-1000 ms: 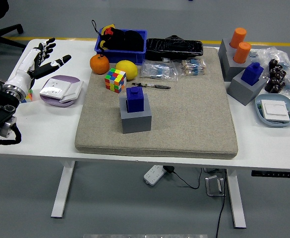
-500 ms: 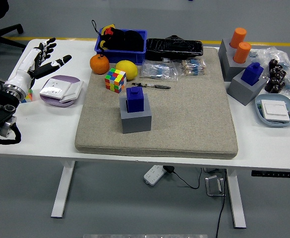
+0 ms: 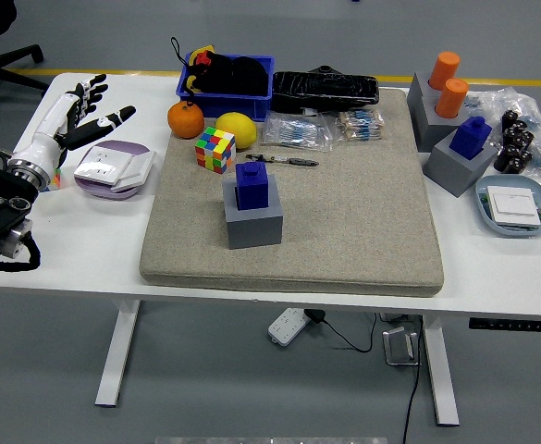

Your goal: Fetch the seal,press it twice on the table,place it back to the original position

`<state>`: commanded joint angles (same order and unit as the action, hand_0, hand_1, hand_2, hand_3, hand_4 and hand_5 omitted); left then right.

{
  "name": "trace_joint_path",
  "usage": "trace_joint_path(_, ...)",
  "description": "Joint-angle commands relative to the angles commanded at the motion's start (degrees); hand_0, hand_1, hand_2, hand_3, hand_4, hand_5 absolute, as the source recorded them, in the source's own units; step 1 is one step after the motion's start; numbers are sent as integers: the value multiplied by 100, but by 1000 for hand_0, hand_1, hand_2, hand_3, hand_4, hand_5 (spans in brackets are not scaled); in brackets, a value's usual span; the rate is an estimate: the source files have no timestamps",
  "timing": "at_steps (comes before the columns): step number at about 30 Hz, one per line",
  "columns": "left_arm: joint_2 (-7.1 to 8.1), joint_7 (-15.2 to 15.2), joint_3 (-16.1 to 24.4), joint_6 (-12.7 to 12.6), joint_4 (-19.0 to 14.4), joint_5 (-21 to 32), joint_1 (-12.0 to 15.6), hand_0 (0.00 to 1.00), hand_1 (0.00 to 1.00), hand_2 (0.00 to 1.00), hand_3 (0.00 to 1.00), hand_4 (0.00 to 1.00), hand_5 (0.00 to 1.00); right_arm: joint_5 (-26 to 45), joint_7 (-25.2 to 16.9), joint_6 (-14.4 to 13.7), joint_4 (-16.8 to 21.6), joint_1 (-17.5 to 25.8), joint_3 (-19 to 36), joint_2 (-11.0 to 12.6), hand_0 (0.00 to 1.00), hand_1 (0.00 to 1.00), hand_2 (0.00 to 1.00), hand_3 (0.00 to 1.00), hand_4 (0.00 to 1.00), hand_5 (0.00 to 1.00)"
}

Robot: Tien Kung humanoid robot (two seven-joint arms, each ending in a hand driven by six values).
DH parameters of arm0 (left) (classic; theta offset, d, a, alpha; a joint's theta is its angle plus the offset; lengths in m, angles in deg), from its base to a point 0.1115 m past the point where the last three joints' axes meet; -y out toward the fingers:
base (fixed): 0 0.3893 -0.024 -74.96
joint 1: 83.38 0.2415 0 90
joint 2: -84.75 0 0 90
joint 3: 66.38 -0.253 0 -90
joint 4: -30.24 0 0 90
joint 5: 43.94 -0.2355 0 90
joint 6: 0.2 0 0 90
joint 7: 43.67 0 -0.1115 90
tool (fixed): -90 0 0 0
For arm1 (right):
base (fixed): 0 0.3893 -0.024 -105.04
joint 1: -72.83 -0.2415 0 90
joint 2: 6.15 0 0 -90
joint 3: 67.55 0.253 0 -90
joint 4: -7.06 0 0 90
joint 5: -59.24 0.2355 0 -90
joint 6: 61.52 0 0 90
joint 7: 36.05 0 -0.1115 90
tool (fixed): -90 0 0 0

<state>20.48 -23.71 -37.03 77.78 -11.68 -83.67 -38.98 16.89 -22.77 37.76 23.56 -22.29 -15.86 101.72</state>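
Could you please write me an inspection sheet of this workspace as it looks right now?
Surface: white table with a beige mat across its middle.
Job's things: blue seal upright in its grey holder on the mat; untouched.
Clutter: Rubik's cube, orange, lemon, blue bin, second blue seal, two orange cylinders, right side.
Grippers: left hand open above the table's left end, holding nothing; right hand not in view.
Cables: power strip and cord on the floor beneath.
Surroundings: grey floor, yellow line behind.
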Motion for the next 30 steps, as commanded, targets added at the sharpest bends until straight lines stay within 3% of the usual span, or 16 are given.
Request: trace_joint_path(30, -9, -3, 93, -2, -1, -15, 19, 946, 973, 967, 973, 962, 536, -25, -3, -1, 3, 32, 94, -36, 866, 782, 736, 743, 800, 568)
